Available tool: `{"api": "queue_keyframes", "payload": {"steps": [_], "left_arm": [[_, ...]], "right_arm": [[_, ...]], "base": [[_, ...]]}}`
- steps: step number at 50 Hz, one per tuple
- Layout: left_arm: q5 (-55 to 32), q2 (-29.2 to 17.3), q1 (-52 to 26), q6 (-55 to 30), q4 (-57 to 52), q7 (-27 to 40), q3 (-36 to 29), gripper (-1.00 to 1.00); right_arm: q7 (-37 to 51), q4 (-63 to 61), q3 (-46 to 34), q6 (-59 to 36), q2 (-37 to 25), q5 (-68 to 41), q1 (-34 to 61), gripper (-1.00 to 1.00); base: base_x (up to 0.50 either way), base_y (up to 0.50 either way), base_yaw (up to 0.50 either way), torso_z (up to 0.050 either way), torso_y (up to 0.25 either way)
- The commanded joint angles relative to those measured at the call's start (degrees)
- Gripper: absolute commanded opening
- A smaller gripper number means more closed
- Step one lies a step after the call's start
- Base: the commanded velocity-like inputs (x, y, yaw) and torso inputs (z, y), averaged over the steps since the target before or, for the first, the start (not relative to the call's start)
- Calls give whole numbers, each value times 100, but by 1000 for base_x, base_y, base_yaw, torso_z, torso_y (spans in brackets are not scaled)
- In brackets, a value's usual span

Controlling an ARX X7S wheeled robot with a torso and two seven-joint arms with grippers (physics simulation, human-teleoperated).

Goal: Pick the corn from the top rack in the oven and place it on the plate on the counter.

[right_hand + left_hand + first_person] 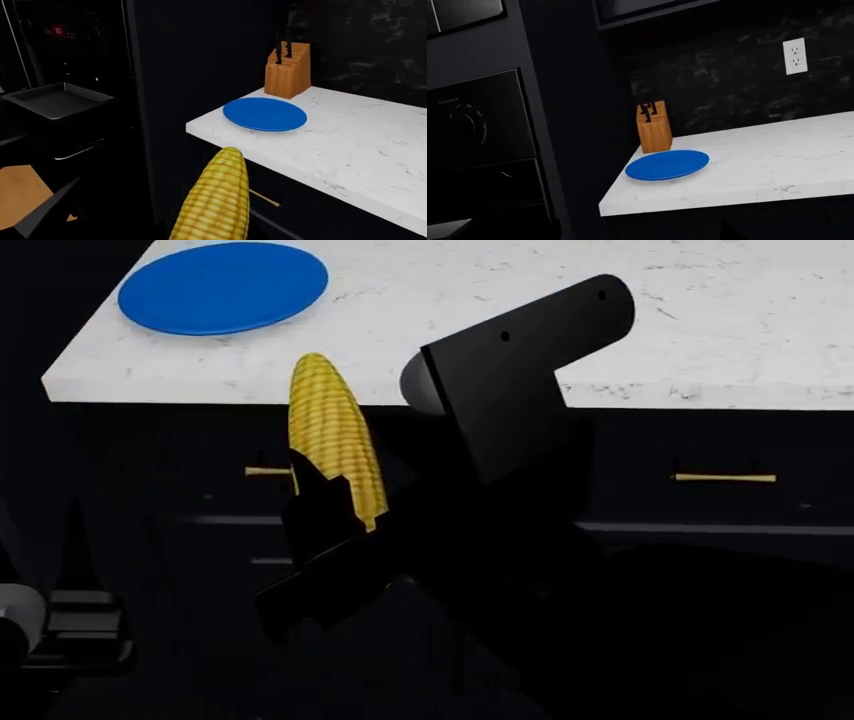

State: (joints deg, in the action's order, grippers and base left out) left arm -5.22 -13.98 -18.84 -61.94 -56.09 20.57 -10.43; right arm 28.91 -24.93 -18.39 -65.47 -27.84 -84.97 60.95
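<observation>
We've got the corn (334, 440) out in the open, a tapered bright yellow cob with neat rows of tiny kernels, clamped at its lower end by our right gripper (327, 515), whose dark jaws are closed around it. It sits just in front of the counter (561, 330) edge, tip pointing up toward the plate (223, 286). The counter is a white marble-looking slab with faint grey speckles and a thick square edge, over black cabinets with a gold handle (725, 478). The plate is flat, round, plain blue, and has nothing on it.

Our right wrist view shows the top rack (57, 99), a shallow dark grey tray with a raised rim and nothing in it, pulled out of the oven (67, 45), with the red display glowing above. The wooden knife block (287, 70) stands just behind the plate. The left wrist view adds a white wall outlet (794, 56) above the counter. Our left gripper is only partly visible at the left edge of the head view, so we can't tell its state
</observation>
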Motion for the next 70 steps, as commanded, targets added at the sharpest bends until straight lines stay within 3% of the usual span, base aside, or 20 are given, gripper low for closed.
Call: {"api": "queue_keyframes", "payload": {"steps": [1, 14, 27, 31, 48, 70], "left_arm": [[-92, 52, -34, -27, -47, -69, 133, 100], [-142, 34, -25, -73, -81, -39, 182, 100], [-129, -38, -28, -101, -155, 41, 152, 100], [-200, -9, -274, -567, -382, 154, 91, 100], [-3112, -1152, -834, -502, -371, 2498, 194, 100], [-3338, -1375, -916, -223, -191, 2797, -86, 100]], "right_arm": [[-27, 35, 88, 116, 26, 77, 13, -100], [-264, -119, 68, 316, 3, 361, -46, -100], [-499, -283, 159, 989, -187, 1544, -81, -100], [-592, -161, 233, 1214, -151, 1743, -47, -100], [-724, -11, 58, 983, -191, 1873, 860, -100], [-1100, -19, -185, 1265, -229, 2252, 755, -100]], "base": [[-1, -348, 0, 0, 0], [0, -6, 0, 0, 0], [0, 0, 0, 0, 0], [0, 0, 0, 0, 0], [0, 0, 0, 0, 0], [392, -125, 0, 0, 0]]}}
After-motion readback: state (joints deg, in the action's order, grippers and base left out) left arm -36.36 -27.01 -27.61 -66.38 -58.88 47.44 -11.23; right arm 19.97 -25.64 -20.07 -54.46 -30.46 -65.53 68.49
